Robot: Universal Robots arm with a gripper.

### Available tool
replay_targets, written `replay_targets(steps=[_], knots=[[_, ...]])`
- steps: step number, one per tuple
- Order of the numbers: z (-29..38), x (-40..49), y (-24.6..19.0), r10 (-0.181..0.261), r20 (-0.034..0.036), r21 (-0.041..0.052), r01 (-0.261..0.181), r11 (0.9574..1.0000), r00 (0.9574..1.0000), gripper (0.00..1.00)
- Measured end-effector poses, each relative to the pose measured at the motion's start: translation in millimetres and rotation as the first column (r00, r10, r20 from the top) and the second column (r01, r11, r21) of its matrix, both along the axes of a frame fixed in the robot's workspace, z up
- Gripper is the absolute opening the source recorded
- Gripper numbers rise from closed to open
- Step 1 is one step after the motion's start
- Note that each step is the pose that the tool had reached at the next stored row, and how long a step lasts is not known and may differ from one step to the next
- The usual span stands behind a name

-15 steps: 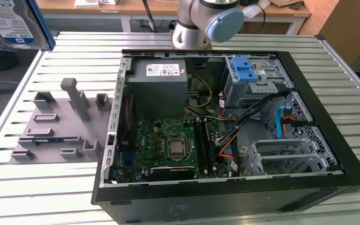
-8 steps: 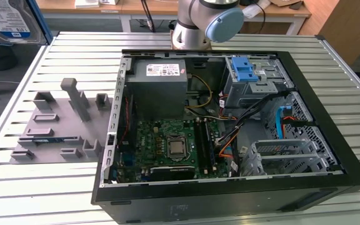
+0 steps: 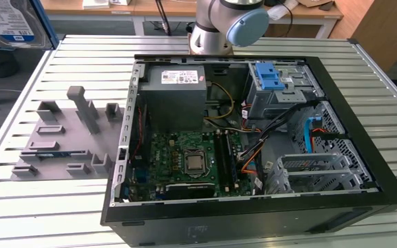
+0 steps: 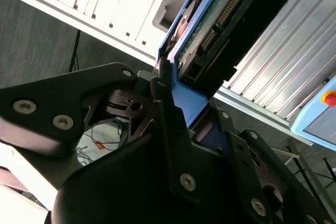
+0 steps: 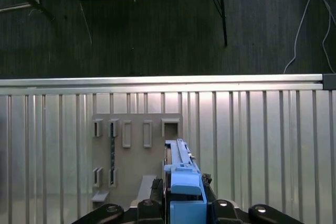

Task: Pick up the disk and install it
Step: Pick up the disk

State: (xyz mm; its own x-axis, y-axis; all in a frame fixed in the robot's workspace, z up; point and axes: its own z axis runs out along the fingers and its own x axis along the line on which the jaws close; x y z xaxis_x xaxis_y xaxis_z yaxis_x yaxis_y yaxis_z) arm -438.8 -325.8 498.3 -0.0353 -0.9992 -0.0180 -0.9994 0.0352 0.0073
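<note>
The tool (image 4: 191, 114) is closed narrow on the blue rail frame of the disk (image 4: 210, 19), with a finger on either side in both wrist views. The disk hangs in the air above the grey rack (image 5: 136, 150), not touching it. The rack sits on the slatted tabletop (image 5: 252, 140). The open computer case (image 3: 254, 129) lies just beside the rack, on the exterior view's right.
</note>
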Motion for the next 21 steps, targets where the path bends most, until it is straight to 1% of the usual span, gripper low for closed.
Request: replay_targets(steps=[5,9,21], knots=[[0.0,7.4,0.0,0.0,0.0,0.0,0.0,1.0,1.0,0.37],[0.0,11.7,0.0,0.0,0.0001,0.0,0.0,1.0,1.0,0.37],[0.0,21.1,0.0,0.0,0.0,0.0,0.0,1.0,1.0,0.37]])
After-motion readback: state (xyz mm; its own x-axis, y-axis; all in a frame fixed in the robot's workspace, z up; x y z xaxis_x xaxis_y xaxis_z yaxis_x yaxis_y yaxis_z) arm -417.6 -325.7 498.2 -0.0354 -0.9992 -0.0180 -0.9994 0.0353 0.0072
